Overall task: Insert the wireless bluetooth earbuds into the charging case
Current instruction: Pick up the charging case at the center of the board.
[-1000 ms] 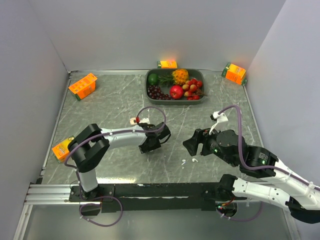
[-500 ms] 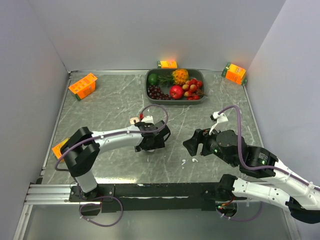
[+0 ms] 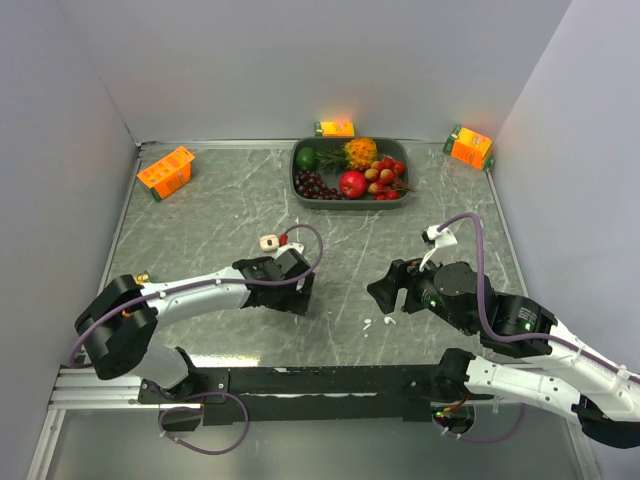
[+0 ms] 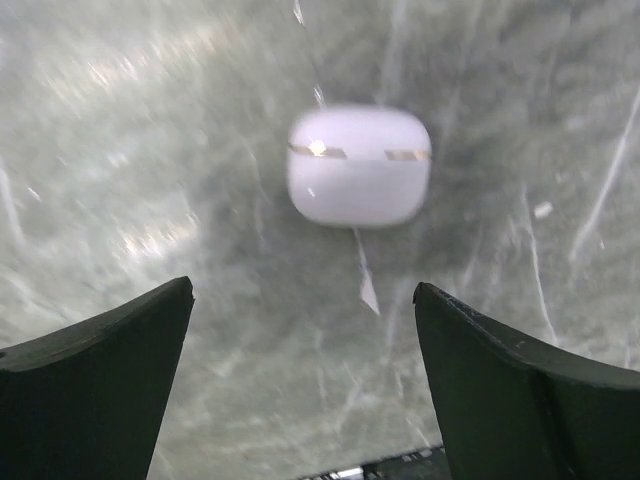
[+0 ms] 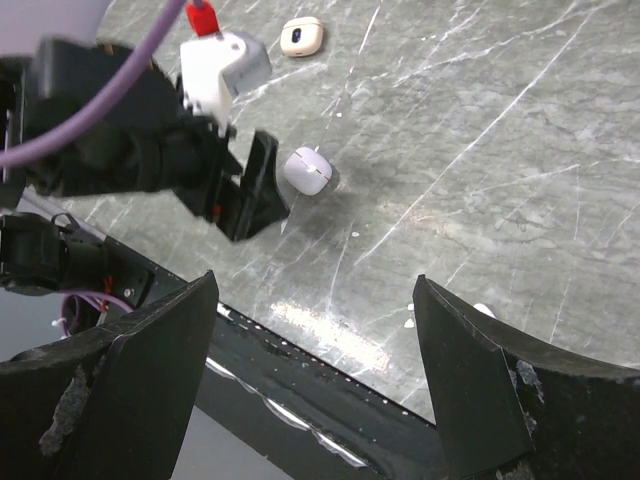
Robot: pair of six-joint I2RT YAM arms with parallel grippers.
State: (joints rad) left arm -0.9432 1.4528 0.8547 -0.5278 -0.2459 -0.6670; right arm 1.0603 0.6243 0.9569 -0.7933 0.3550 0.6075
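1. We see the charging case (image 4: 359,165) lying on the table (image 3: 220,200). Its lid is shut, and a thin line shows where the lid meets the bottom.
2. Our left gripper (image 4: 300,300) has its fingers spread wide and holds nothing. The case lies just ahead of the gap between them. From the right wrist camera the case (image 5: 307,170) sits just beside one left finger, and we cannot tell if they touch.
3. Our right gripper (image 5: 315,290) is spread wide too, with nothing in it.
4. The earbuds (image 3: 388,320) are two tiny white bits on the table. They lie near the right gripper, by the near edge, and well apart from the case.
5. A small cream box (image 5: 301,36) lies farther back. It could be a case too. We think the white one is ours, because the left gripper points at it.
6. We think no part of the job is done. No earbud is in the case.
7. What is left: hold the case, open the lid, pick up each earbud and put it inside.
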